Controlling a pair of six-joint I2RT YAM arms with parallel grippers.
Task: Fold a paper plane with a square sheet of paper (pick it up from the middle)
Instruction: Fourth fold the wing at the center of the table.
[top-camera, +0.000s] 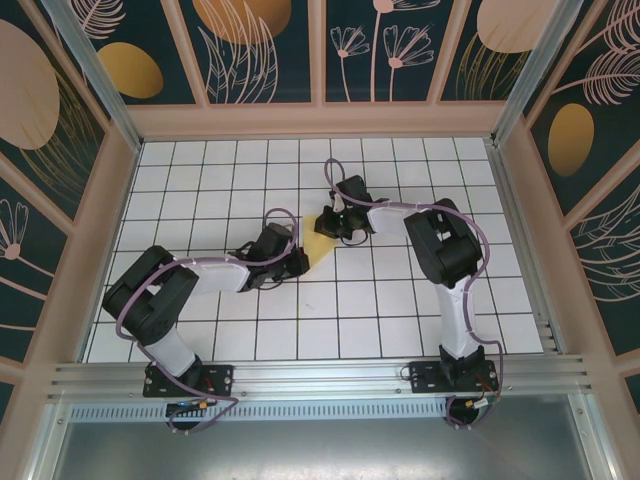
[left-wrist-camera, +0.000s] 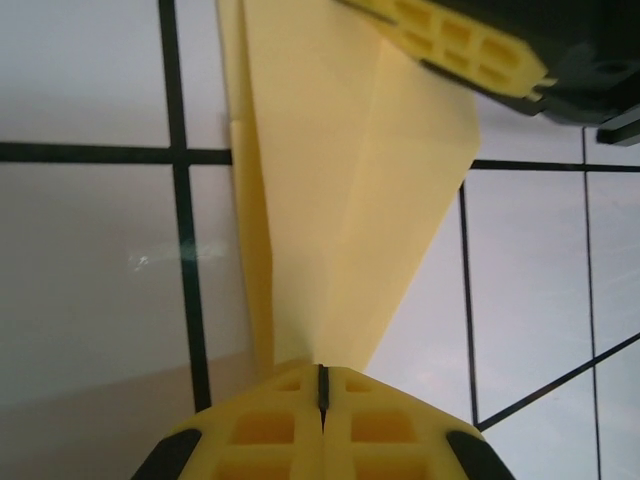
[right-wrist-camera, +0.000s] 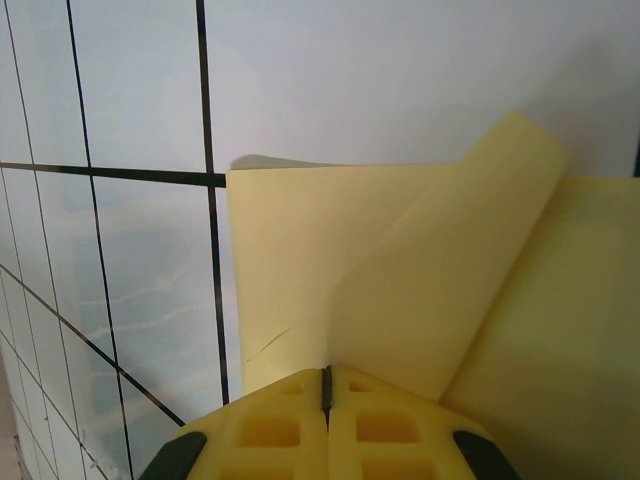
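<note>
You see the yellow paper (left-wrist-camera: 340, 200) as thin and matt, softly creased. The white table (left-wrist-camera: 90, 280) looks smooth and glossy. The left gripper (left-wrist-camera: 322, 378) has fingers (left-wrist-camera: 265, 432) of matt yellow moulded plastic; the front rail (top-camera: 350, 375) is brushed metal.

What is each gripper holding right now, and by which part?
Both pinch the yellow paper: the left gripper its narrow pointed end, the right gripper the edge of its wider, folded end.

The paper (left-wrist-camera: 350, 200) is pale yellow, the fingers (left-wrist-camera: 260, 430) brighter yellow, the table (top-camera: 380, 310) white with black gridlines.
</note>
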